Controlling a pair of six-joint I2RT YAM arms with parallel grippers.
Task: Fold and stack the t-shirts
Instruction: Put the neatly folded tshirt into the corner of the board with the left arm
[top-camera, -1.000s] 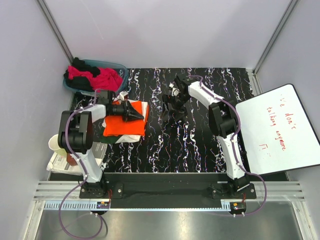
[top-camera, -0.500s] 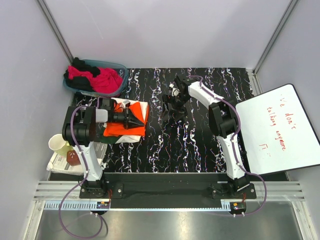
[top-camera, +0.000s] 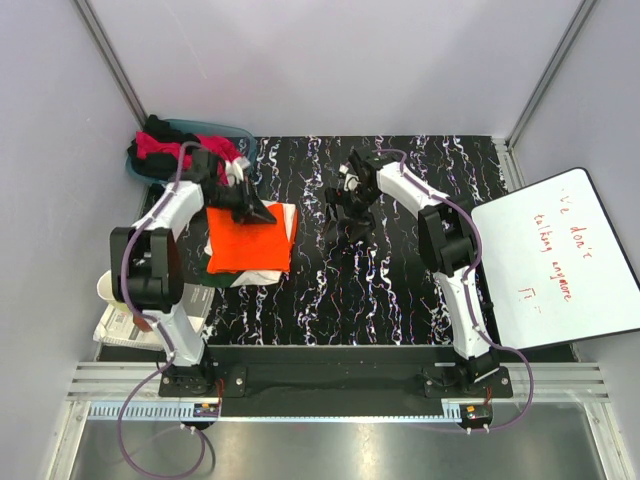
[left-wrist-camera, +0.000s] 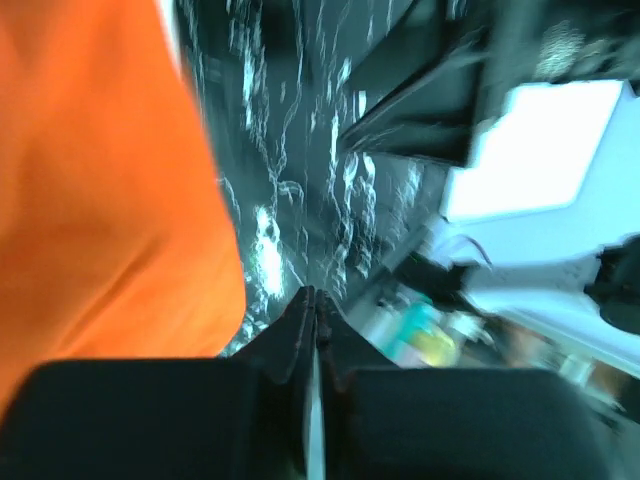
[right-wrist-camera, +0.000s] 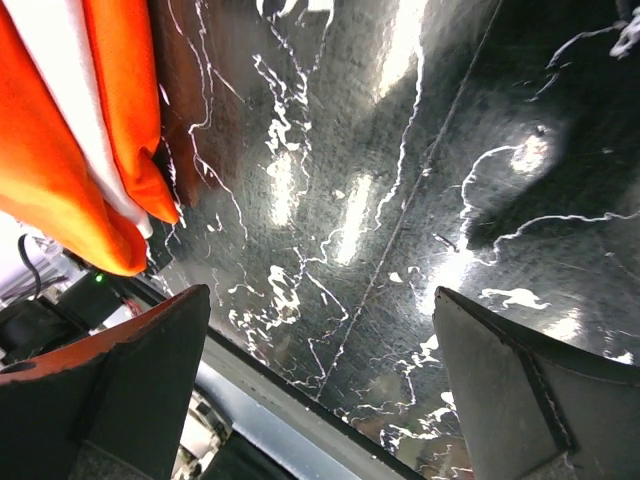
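Observation:
A folded bright orange t-shirt (top-camera: 245, 242) lies on the black marbled table (top-camera: 400, 290), left of centre, with a white layer showing at its near edge (top-camera: 238, 279). My left gripper (top-camera: 263, 213) is shut and empty over the orange shirt's far right part. In the left wrist view, the closed fingertips (left-wrist-camera: 312, 296) sit just past the orange t-shirt's (left-wrist-camera: 100, 180) edge. My right gripper (top-camera: 345, 207) hangs open above bare table, right of the shirt. Its wrist view shows the orange and white t-shirt folds (right-wrist-camera: 70, 150) at upper left. Magenta (top-camera: 160, 146) and black t-shirts fill the basket.
The teal basket (top-camera: 240, 133) stands at the back left corner. A white board with red writing (top-camera: 560, 265) lies off the table's right edge. A cup (top-camera: 108, 288) and a small tray of items (top-camera: 120, 325) sit at the near left.
My left arm has swung from the shirt's left side round to the back near the basket. Its gripper has shifted slightly toward the shirt's far edge, still shut. The right arm is unmoved.

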